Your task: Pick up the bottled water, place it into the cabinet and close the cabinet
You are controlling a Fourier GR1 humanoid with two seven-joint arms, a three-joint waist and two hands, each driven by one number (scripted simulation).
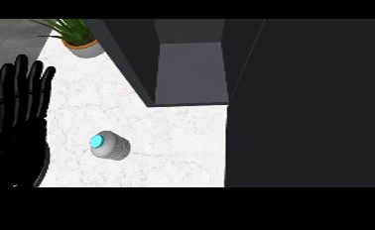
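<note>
The bottled water stands on the white marble counter, seen from above as a grey ribbed body with a bright blue cap. Behind it the dark cabinet is open, its grey inner floor showing. A large dark panel, apparently the open door, fills the right side. My left hand rests at the left edge, fingers straight and pointing up, open, well to the left of the bottle. My right hand does not show.
A potted green plant sits at the counter's back left corner, beside the cabinet's left wall. Bare marble lies between the bottle and the cabinet's opening.
</note>
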